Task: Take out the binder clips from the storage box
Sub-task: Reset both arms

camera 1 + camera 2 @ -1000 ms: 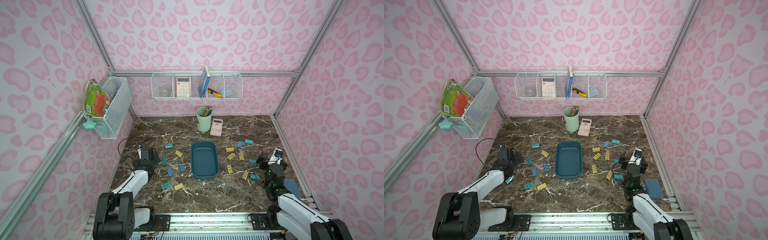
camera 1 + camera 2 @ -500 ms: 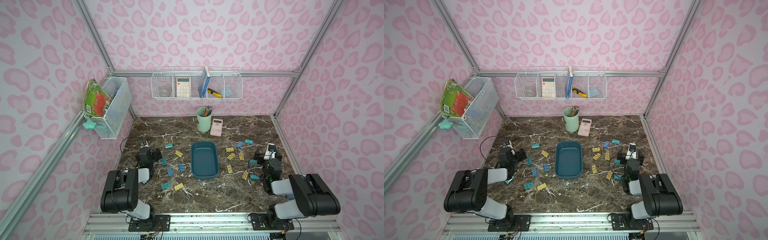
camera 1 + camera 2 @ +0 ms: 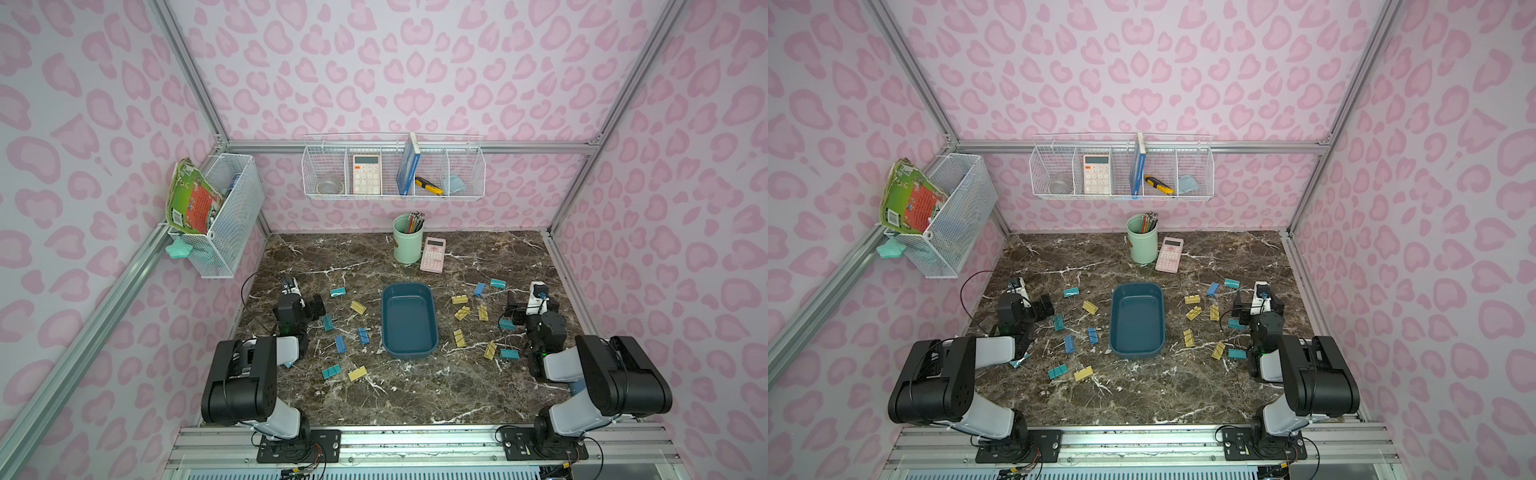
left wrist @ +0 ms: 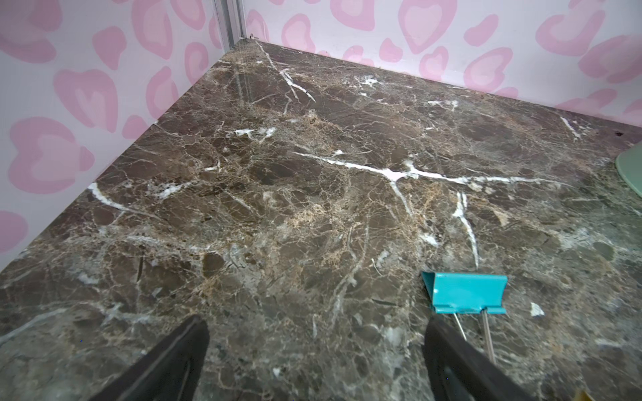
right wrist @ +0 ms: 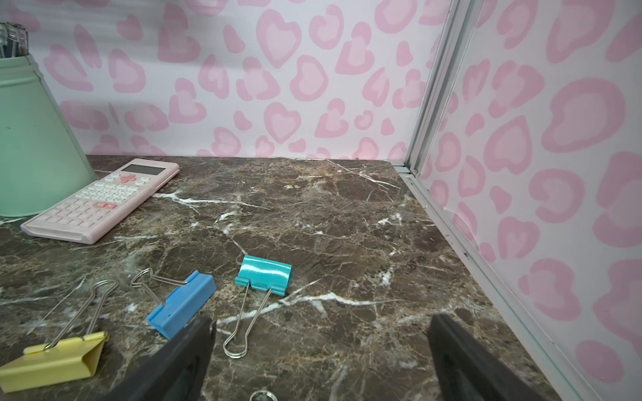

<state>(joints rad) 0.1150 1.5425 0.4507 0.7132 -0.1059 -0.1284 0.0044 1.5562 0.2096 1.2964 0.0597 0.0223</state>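
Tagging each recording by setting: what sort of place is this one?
Likely a staged desk booth for robot trials: pink heart-patterned walls on aluminium framing, a brown marble-look tabletop with a mint-green pencil cup and pink calculator, white wire wall baskets of stationery.

Wire-handled binder clips point(image 3: 358, 307) are showing yellow, blue, teal; shallow plastic storage box point(image 3: 409, 320) dark teal; marble tabletop point(image 3: 415, 386) brown, white-veined.

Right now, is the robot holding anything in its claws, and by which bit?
Nothing. The left gripper and the right gripper are both open and empty; the clips lie loose on the table, and the box holds none.
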